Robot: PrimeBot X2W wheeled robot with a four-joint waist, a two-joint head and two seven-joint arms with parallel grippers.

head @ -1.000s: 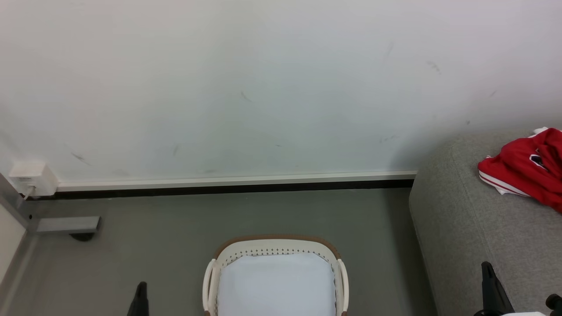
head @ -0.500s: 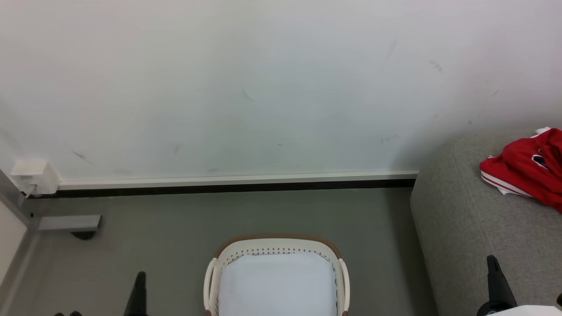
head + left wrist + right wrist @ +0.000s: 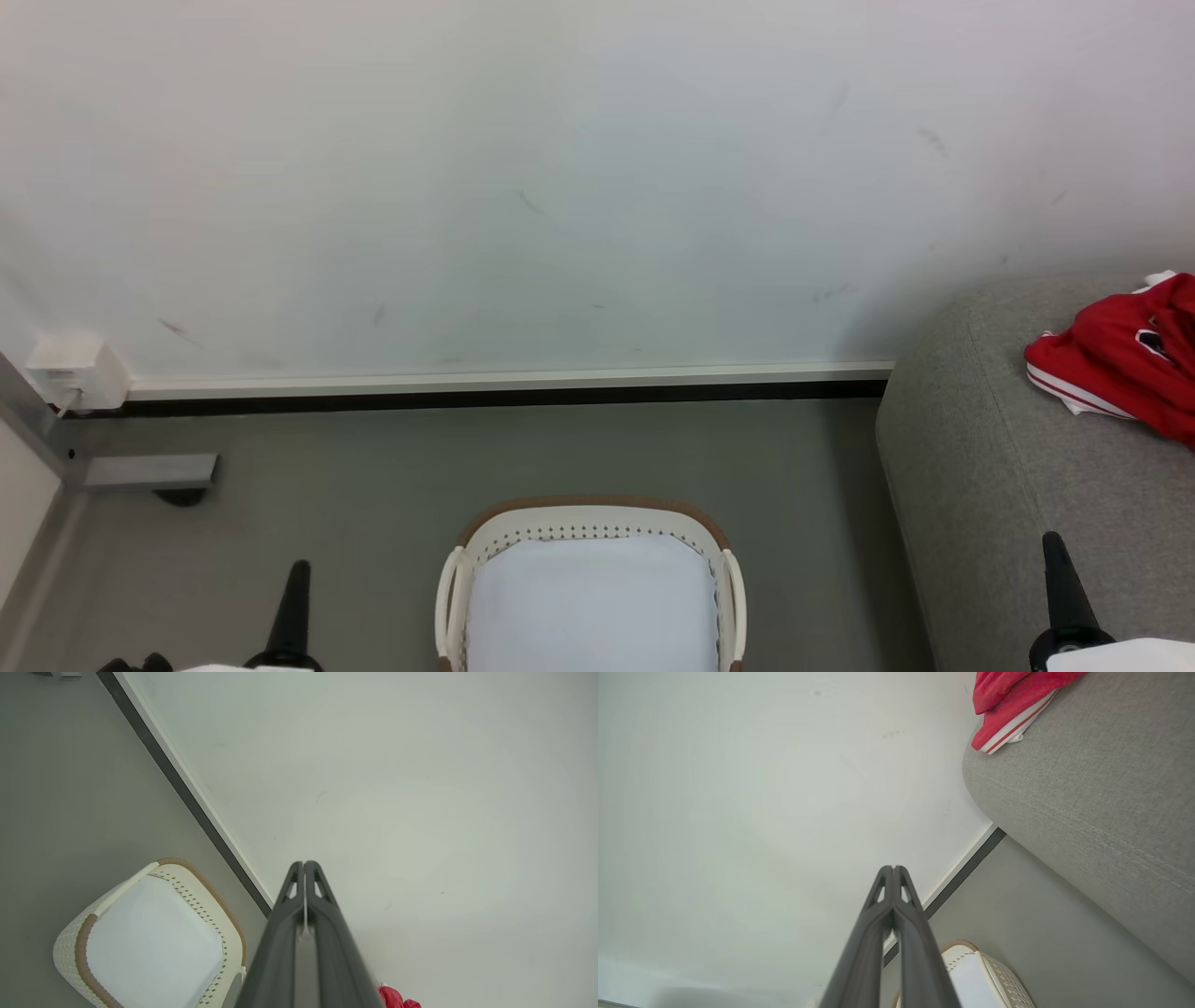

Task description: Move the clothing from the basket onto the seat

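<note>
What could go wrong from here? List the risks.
1. The clothing lies bunched near the rounded corner of the seat; it may slide onto the floor.
2. The right gripper, shut and empty, stands close to the seat; a swing could snag the upholstery.
3. The head view cuts off the near end of the basket; a leftover garment there could be missed.

head view down from above, both wrist views wallward, basket (image 3: 588, 506) shared
</note>
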